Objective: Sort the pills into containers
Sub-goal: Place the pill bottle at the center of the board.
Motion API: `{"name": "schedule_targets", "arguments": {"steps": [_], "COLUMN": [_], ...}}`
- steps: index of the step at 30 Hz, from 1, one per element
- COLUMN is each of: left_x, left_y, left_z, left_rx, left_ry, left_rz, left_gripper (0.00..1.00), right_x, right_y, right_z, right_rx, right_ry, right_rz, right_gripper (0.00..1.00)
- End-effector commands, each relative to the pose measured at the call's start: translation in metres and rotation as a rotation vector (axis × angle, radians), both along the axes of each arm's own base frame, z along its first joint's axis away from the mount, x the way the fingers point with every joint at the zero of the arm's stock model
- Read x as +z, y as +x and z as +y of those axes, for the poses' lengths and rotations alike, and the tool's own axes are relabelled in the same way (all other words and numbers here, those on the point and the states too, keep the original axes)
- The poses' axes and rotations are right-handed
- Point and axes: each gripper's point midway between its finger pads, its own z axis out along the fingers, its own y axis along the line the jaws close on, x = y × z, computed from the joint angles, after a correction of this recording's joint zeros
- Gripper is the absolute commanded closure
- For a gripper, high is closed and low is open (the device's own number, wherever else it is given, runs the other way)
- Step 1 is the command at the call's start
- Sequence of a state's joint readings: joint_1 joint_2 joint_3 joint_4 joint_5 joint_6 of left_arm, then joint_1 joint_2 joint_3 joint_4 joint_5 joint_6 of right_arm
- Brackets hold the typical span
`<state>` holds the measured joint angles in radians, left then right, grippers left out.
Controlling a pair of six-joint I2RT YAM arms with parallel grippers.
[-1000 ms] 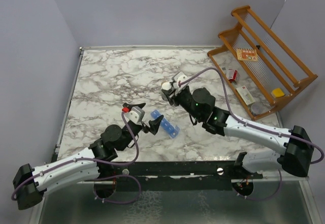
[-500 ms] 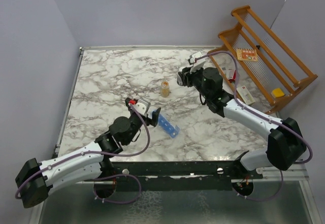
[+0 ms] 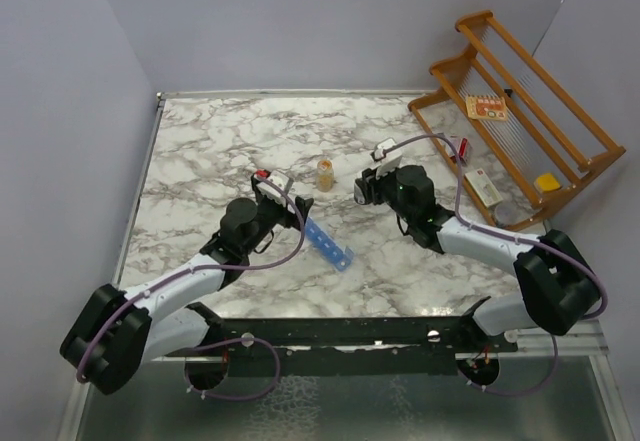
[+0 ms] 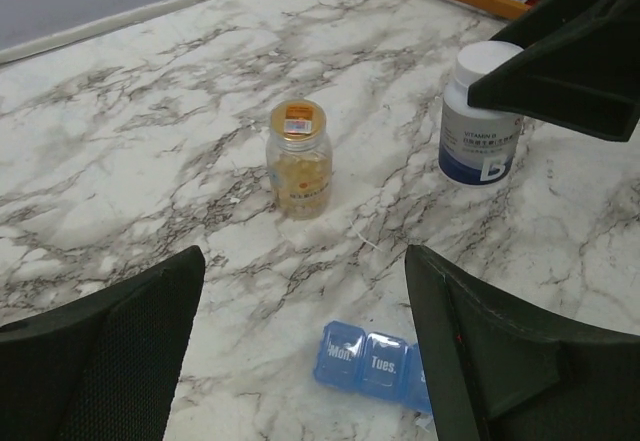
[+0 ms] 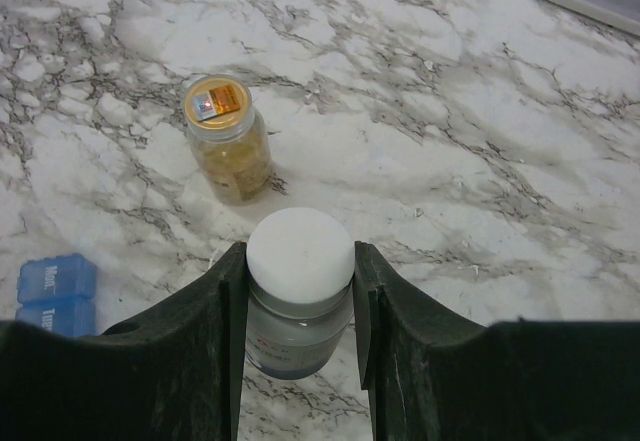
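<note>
The containers (image 3: 327, 243) are one blue strip of lidded compartments lying flat on the marble; the "Mon." and "Tues." lids (image 4: 370, 359) show in the left wrist view, and its end (image 5: 55, 291) shows in the right wrist view. My left gripper (image 3: 298, 209) (image 4: 305, 261) hangs open over that far end, touching nothing. My right gripper (image 3: 362, 187) (image 5: 300, 251) is shut on a white-capped bottle (image 5: 298, 291) (image 4: 482, 116), upright well above the table. An amber bottle (image 3: 325, 174) (image 4: 299, 161) (image 5: 228, 141) with yellowish contents stands just left of it. No loose pills show.
A wooden rack (image 3: 520, 131) holding small boxes leans at the back right corner. Walls close the table on the left and at the back. Both arms' bases sit along the near edge.
The right gripper came down from farther back, carrying the white-capped bottle, to beside the amber bottle. The left gripper reached forward to the strip's far end and its jaws narrowed a little.
</note>
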<state>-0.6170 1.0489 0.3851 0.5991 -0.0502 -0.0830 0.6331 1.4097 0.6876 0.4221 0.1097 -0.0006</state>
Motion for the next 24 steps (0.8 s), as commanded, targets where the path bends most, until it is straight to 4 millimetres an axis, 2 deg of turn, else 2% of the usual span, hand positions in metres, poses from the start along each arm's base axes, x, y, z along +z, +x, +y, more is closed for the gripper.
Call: {"name": "schedule_targets", "arguments": {"steps": [1, 4, 9, 12, 19, 24], "left_x": [0.025, 0.026, 0.033, 0.031, 0.025, 0.021], "left_y": [0.006, 0.016, 0.031, 0.038, 0.037, 0.035], "left_z": [-0.021, -0.02, -0.014, -0.008, -0.008, -0.008], "left_rx": [-0.126, -0.133, -0.135, -0.123, -0.145, -0.153], "left_ry": [-0.019, -0.032, -0.093, -0.121, -0.132, -0.13], "left_rz": [-0.115, -0.123, -0.137, -0.123, -0.117, -0.116], "left_gripper": [0.17, 0.11, 0.11, 0.11, 0.11, 0.11], "right_x": [0.013, 0.004, -0.009, -0.019, -0.035, -0.034], "right_y": [0.006, 0.005, 0.005, 0.004, 0.006, 0.008], "right_z": [-0.001, -0.007, -0.017, -0.018, -0.018, -0.018], "right_rx": [-0.039, -0.064, -0.108, -0.115, -0.115, -0.115], "right_ry": [0.07, 0.074, 0.086, 0.095, 0.092, 0.106], "right_rz": [-0.061, -0.065, -0.094, -0.084, -0.111, -0.146], "right_gripper": [0.99, 0.99, 0.99, 0.99, 0.99, 0.99]}}
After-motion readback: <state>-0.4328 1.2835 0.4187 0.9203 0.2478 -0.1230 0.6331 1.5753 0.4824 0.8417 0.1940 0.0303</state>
